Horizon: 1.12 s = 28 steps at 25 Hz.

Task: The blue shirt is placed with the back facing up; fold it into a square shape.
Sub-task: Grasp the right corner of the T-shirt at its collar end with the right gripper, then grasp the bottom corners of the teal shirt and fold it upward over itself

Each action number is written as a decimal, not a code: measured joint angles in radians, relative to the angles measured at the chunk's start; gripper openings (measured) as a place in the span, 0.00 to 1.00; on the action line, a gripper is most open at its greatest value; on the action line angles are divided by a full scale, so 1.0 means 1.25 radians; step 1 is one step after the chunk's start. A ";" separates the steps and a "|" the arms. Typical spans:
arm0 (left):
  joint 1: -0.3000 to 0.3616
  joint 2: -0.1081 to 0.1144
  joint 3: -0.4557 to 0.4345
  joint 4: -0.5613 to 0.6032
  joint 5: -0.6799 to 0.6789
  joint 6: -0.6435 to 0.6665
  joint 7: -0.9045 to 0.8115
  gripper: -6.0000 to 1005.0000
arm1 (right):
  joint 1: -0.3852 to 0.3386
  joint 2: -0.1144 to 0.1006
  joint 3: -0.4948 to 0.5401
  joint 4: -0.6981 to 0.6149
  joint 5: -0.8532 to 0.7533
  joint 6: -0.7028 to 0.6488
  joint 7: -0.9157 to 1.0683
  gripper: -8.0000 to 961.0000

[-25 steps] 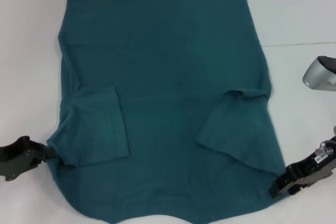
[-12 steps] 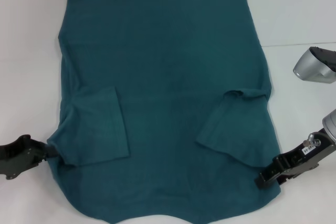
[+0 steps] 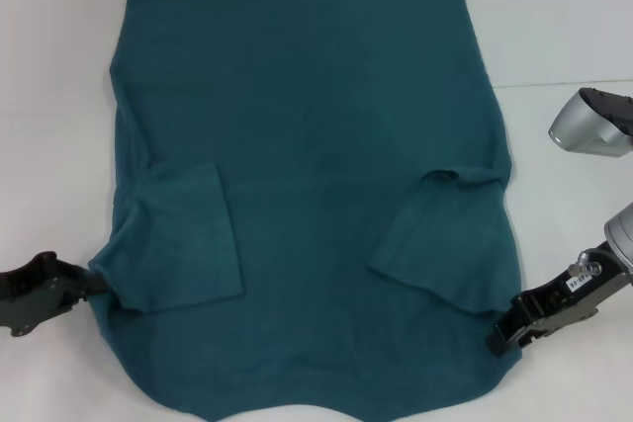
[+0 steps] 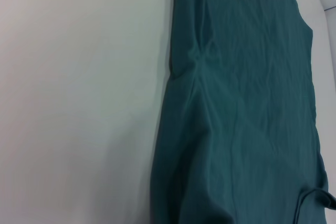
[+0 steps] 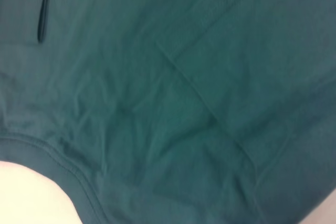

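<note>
The blue shirt [image 3: 316, 145] lies flat on the white table [image 3: 554, 17], plain side up, with both short sleeves folded inward over the body. My left gripper [image 3: 94, 284] sits at the shirt's near left edge, shut on a pinch of cloth that bunches toward it. At the shirt's near right corner, my right gripper [image 3: 497, 335] lies low with its tip on the cloth's edge. Wrinkled cloth of the blue shirt [image 4: 241, 103] beside bare table shows in the left wrist view. Blue shirt [image 5: 184, 77] fills nearly all of the right wrist view, a curved hem toward one corner.
A silver part of my right arm [image 3: 590, 126] hangs over the table to the right of the shirt. A thin seam [image 3: 564, 81] runs across the tabletop on that side. White table surrounds the shirt on the left, right and far sides.
My right gripper has shifted a little left at the shirt's near right corner and risen slightly. The left gripper has stayed put, and that corner of the shirt has moved a little left.
</note>
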 joint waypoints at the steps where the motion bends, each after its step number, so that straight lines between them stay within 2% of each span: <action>1: 0.000 0.000 0.000 0.000 0.000 0.000 0.000 0.01 | 0.000 0.000 0.000 0.000 0.000 0.000 0.000 0.50; 4: 0.000 0.000 0.000 0.000 -0.001 0.001 0.000 0.01 | 0.000 0.000 0.001 -0.004 0.001 -0.003 0.001 0.37; 12: 0.003 0.002 0.000 0.003 -0.001 0.015 0.012 0.01 | -0.014 -0.005 0.010 -0.020 0.040 -0.036 -0.024 0.14; 17: 0.005 0.004 0.001 0.007 -0.001 0.052 0.046 0.01 | -0.040 -0.018 0.026 -0.021 0.124 -0.060 -0.049 0.04; 24: 0.029 0.006 0.000 0.031 -0.001 0.143 0.102 0.01 | -0.112 -0.032 0.151 -0.012 0.304 -0.118 -0.128 0.04; 28: 0.044 0.004 0.000 0.044 0.000 0.175 0.115 0.01 | -0.155 -0.036 0.186 -0.009 0.377 -0.131 -0.149 0.04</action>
